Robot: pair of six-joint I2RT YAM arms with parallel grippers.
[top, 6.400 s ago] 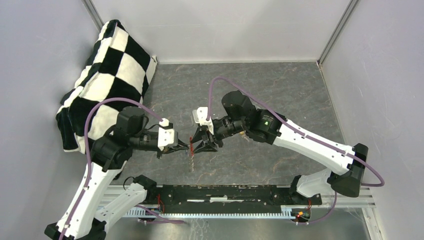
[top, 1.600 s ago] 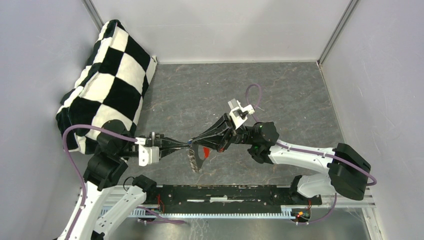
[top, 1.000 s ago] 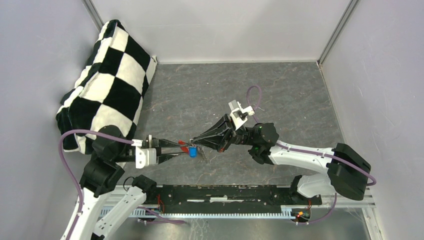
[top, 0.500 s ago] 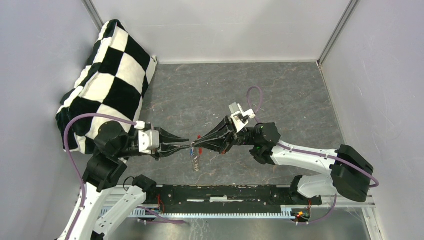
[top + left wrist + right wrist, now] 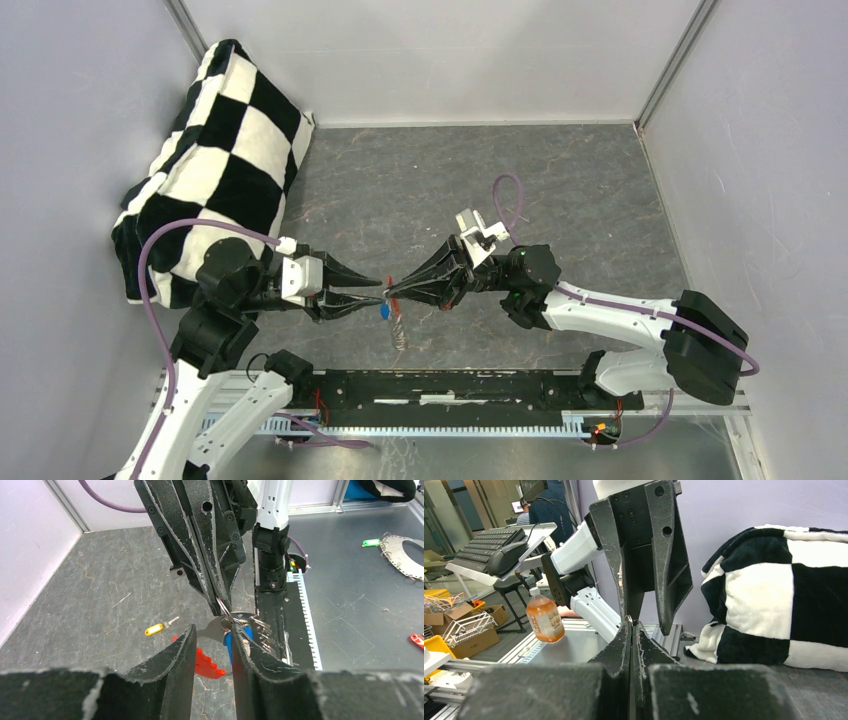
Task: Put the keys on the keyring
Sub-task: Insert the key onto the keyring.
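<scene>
My right gripper is shut on the keyring's thin metal loop above the table. The keyring's red crescent piece hangs below it. A blue-capped key and a bunch of grey keys dangle from the same spot; they show in the top view as the blue key and the bunch. My left gripper faces the right one tip to tip, jaws apart, with the blue cap beside its right finger. A yellow-capped key lies on the table.
A black-and-white checkered blanket is piled in the back left corner. The black base rail runs along the near edge. An orange bottle and other small key tags lie outside the cell walls.
Over the last few seconds my left gripper rose to meet the right gripper's tip, and its jaws spread. The blue-capped key now hangs with the bunch. The right arm rose and turned, and its gripper shut.
</scene>
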